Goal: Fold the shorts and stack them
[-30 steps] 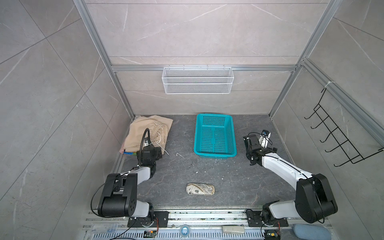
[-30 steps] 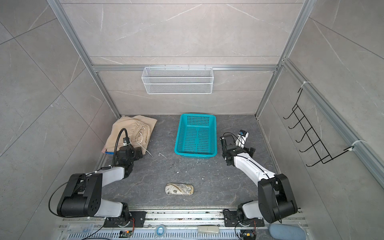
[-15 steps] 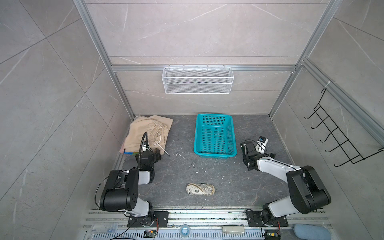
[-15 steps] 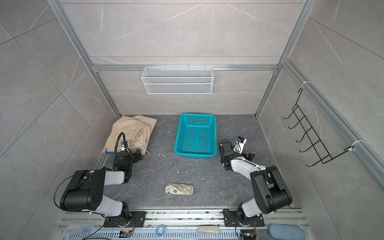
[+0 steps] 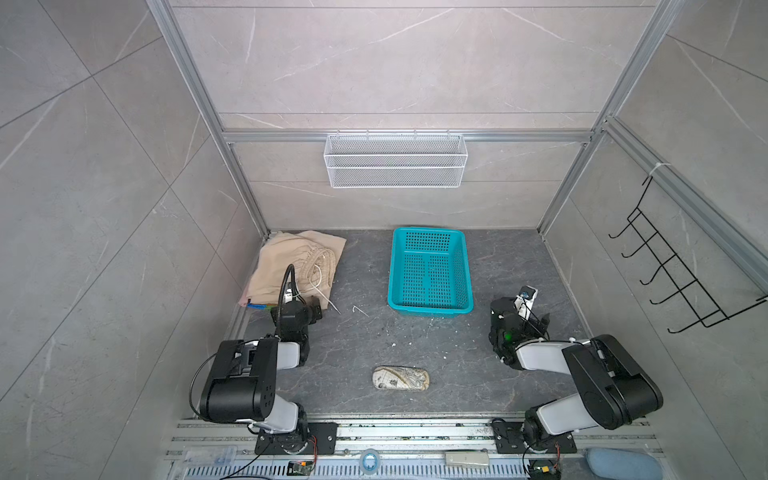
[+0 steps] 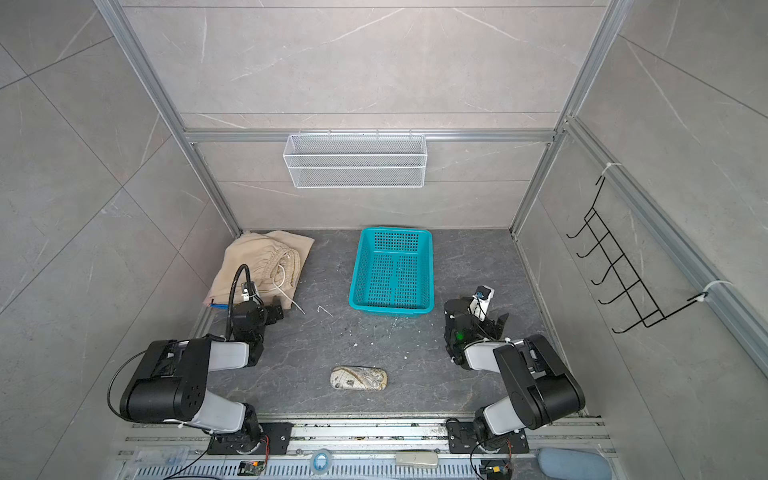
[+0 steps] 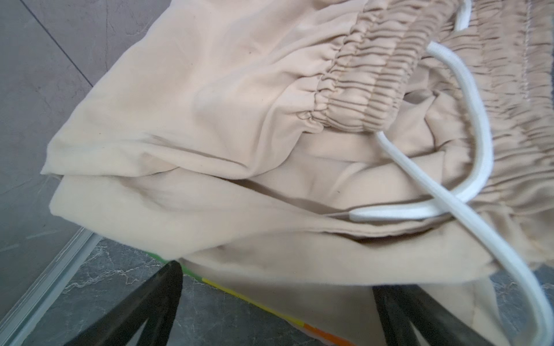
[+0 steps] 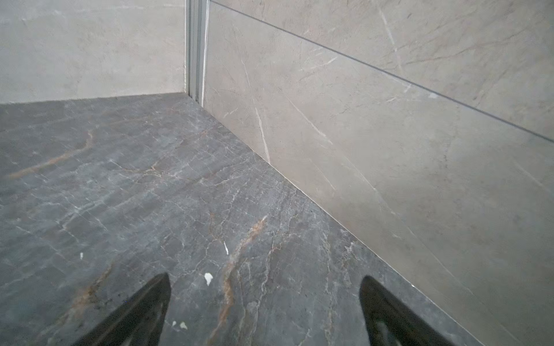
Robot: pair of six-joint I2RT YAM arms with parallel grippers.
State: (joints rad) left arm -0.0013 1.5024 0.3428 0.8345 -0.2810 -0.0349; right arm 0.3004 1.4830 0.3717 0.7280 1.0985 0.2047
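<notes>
The beige shorts [image 5: 291, 266] [image 6: 257, 266], with gathered waist and white drawstring [image 7: 467, 96], lie folded in the back left corner. A rainbow-striped edge [image 7: 227, 289] [image 5: 259, 306] of another pair peeks out beneath them. My left gripper [image 5: 309, 311] [image 6: 274, 313] [image 7: 277, 277] is open at the pile's near edge, and the beige hem lies between its fingers, ungripped. My right gripper [image 5: 519, 309] [image 6: 478, 311] [image 8: 264, 277] is open and empty, low over bare floor, facing the back right corner.
A teal perforated basket [image 5: 430, 270] [image 6: 392, 270] stands at the back middle. A patterned pouch [image 5: 401, 378] [image 6: 358, 378] lies near the front. A white wire shelf [image 5: 395, 160] hangs on the back wall and a black hook rack [image 5: 681, 274] on the right wall.
The right arm has folded back toward the front rail. The right gripper has dropped lower and drawn back from beside the basket. The left gripper has barely moved at the pile's edge.
</notes>
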